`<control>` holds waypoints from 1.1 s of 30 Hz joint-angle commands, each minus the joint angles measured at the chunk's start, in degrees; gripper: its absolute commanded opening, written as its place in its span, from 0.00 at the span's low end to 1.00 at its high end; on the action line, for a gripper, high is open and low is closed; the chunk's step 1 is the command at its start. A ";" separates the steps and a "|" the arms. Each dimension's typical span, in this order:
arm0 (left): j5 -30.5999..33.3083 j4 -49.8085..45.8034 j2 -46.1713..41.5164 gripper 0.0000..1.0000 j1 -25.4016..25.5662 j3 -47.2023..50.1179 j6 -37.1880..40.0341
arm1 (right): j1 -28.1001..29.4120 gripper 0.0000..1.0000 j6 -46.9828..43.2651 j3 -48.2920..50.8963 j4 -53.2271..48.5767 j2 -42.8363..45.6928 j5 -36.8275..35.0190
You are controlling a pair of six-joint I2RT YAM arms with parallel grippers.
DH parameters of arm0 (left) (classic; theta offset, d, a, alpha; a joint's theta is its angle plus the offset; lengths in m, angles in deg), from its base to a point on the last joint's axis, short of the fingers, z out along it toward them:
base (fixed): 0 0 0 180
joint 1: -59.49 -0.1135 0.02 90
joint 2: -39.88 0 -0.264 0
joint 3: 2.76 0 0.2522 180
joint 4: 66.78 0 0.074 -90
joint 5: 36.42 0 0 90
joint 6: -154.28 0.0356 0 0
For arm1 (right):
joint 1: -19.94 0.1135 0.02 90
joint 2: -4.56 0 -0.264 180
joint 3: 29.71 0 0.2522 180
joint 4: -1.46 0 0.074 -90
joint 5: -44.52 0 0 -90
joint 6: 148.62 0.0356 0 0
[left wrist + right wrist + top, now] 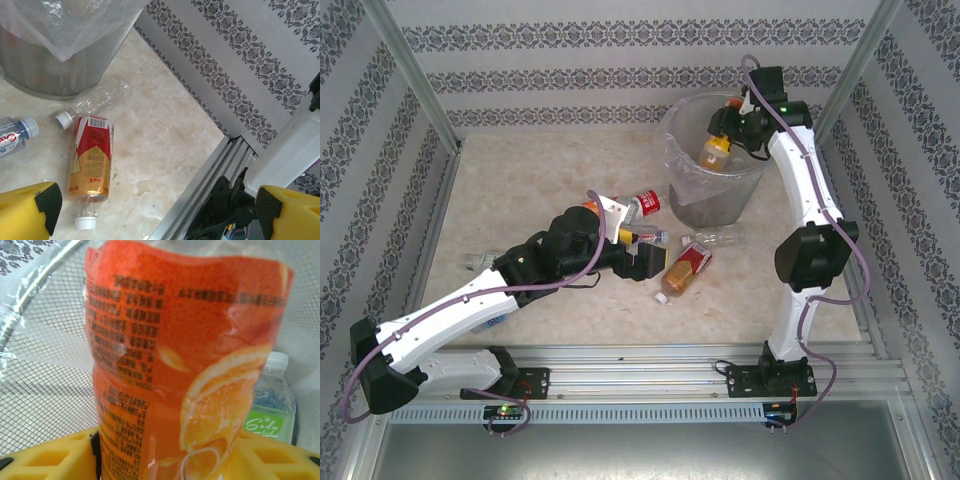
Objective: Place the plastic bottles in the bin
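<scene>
Orange bottle (185,365): I'm seeing it sitting in the right pincer (167,460), inside the bin (720,205); can't tell if gripped.
Left pincer (155,212): gaping wide open.

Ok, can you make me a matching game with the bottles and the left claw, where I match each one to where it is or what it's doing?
Things:
1. orange-label bottle
2. green-label bottle
3. red-label bottle
4. left claw

Places or states:
A. lying on its side on the table
B. wide open, holding nothing
C. between the fingers of the right claw
D. down inside the bin

Pairs: 1-C, 2-D, 3-A, 4-B
</scene>
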 commanded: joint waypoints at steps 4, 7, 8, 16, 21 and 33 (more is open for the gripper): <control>0.10 -2.02 -1.42 1.00 -0.36 1.00 1.17 | 0.72 0.75 -1.79 -4.51 -3.63 -1.35 -1.82; 0.02 -2.79 -1.18 1.00 -0.34 1.07 1.68 | 0.72 0.78 -2.50 -5.47 -4.52 -0.58 -2.27; 0.09 -3.09 -1.05 1.00 -0.35 1.04 1.87 | 0.72 0.79 -2.68 -5.68 -4.75 -0.17 -2.28; 0.51 -6.35 -0.64 1.00 -0.27 2.22 4.50 | 1.24 0.79 -5.44 -0.54 -3.32 7.67 -1.59; 0.69 -8.08 0.14 1.00 -0.01 3.27 6.25 | 1.86 0.79 -6.01 12.06 2.18 18.19 -0.55; 2.60 -5.63 9.05 0.99 2.01 3.76 6.18 | 3.41 0.79 -1.60 44.49 9.33 44.91 8.12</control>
